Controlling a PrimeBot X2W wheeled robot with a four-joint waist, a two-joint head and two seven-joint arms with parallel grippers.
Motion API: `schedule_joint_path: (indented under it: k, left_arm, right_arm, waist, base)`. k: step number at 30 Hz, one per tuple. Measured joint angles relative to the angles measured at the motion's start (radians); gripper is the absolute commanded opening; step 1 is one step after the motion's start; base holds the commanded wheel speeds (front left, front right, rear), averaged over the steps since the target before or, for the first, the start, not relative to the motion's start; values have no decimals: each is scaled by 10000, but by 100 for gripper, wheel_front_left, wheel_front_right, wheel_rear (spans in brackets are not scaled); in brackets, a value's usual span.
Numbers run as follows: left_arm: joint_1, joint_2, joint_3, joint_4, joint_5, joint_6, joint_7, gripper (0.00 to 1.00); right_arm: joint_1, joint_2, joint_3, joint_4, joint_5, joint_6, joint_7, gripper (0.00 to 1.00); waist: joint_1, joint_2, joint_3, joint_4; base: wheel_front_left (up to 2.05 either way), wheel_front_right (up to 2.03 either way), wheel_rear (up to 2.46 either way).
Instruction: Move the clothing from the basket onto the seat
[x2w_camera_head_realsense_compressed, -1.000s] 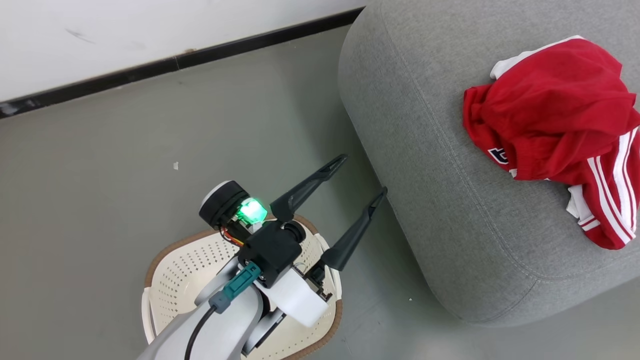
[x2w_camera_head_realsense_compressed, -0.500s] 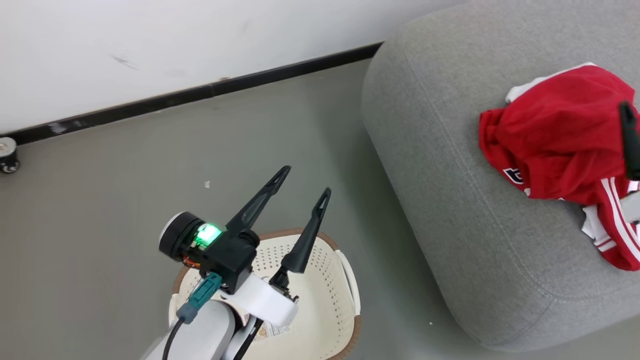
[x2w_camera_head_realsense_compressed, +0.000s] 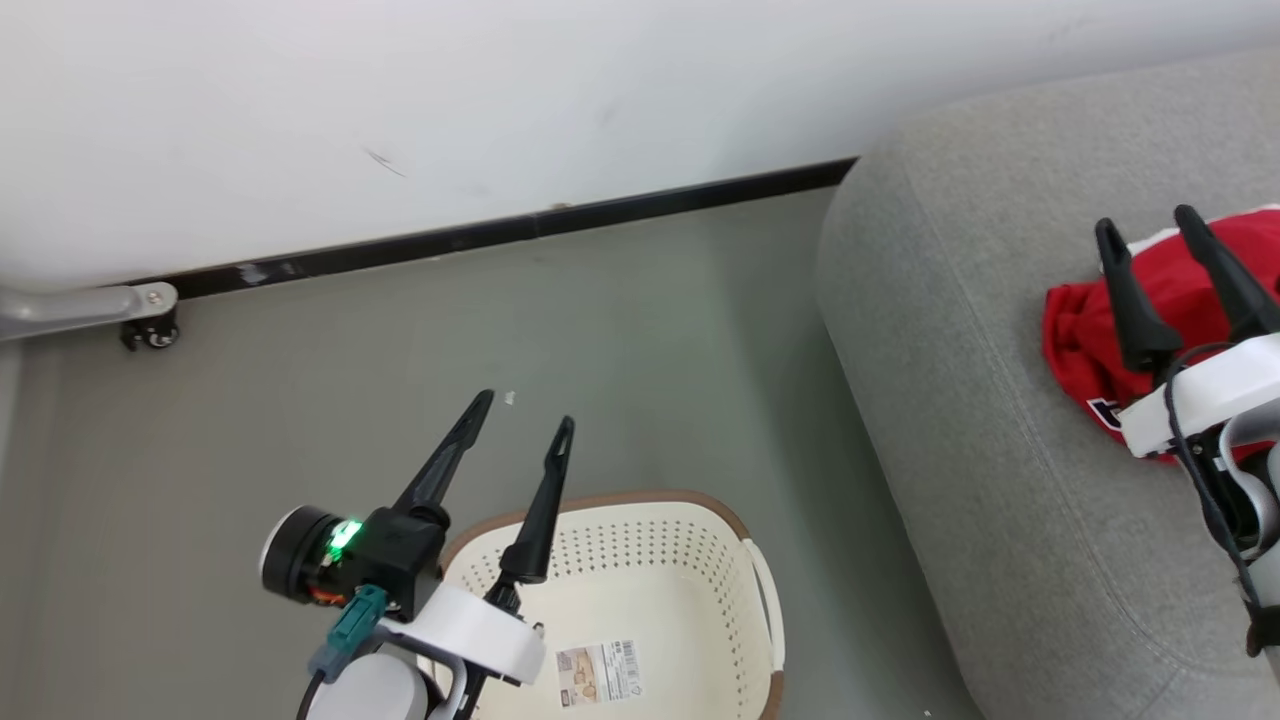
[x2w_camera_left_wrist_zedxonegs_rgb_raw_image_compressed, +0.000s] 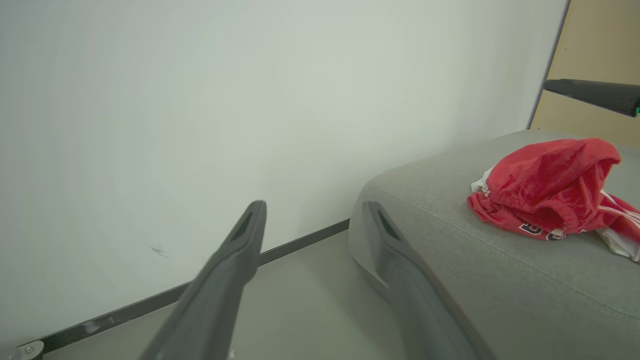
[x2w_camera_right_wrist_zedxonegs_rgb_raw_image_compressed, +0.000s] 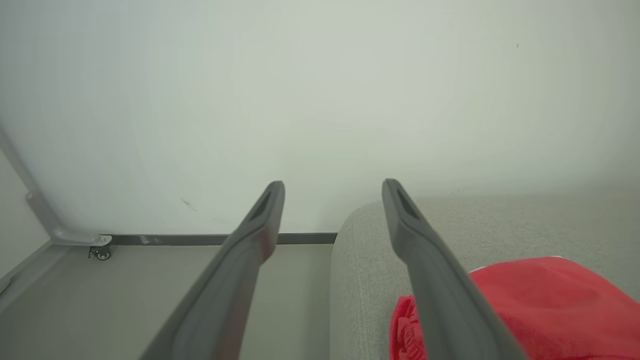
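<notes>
The red clothing (x2w_camera_head_realsense_compressed: 1085, 330) with white trim lies bunched on the grey seat (x2w_camera_head_realsense_compressed: 960, 400) at the right; it also shows as a heap (x2w_camera_left_wrist_zedxonegs_rgb_raw_image_compressed: 550, 192) in the left wrist view and as red cloth (x2w_camera_right_wrist_zedxonegs_rgb_raw_image_compressed: 550, 310) in the right wrist view. The cream basket (x2w_camera_head_realsense_compressed: 650, 600) with a brown rim stands on the floor at bottom centre; its visible inside holds no cloth, just a label. My left gripper (x2w_camera_head_realsense_compressed: 525, 410) is open above the basket's far left rim, holding nothing. My right gripper (x2w_camera_head_realsense_compressed: 1145, 222) is open above the clothing, with nothing between its fingers.
A white wall with a black skirting strip (x2w_camera_head_realsense_compressed: 500, 235) runs across the back. A grey metal leg with a small caster (x2w_camera_head_realsense_compressed: 150, 325) stands at the left by the wall. Grey floor lies between basket, wall and seat.
The camera has swung, shifting the whole scene. My left gripper has drawn back towards the basket's left rim, uncovering its inside. My right gripper has come into view over the clothing.
</notes>
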Motion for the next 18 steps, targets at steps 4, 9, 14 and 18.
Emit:
schedule_joint_path:
  k: [4, 9, 14, 18]
  left_arm:
    - [267, -2, 355, 104, -75, 192, -2, 100]
    - [398, -6, 838, 157, -75, 493, -2, 100]
    - [708, 15, 1189, 311, -63, 717, -2, 100]
    - [915, 35, 1480, 464, -56, 924, -2, 100]
  right_arm:
    - [45, 236, 10, -19, -196, 0, 0, 100]
    - [546, 602, -25, -63, -449, 0, 0, 100]
    - [1040, 888, -163, -194, -560, 0, 0, 100]
    - [1536, 1126, -305, -307, -736, 0, 0, 100]
  waist:
    - [0, 0, -250, 314]
    - [0, 0, -567, 664]
    - [0, 0, -892, 951]
    - [0, 0, -1150, 1132]
  base:
    - [0, 0, 0]
    - [0, 0, 0]
    - [0, 0, 0]
    - [0, 0, 0]
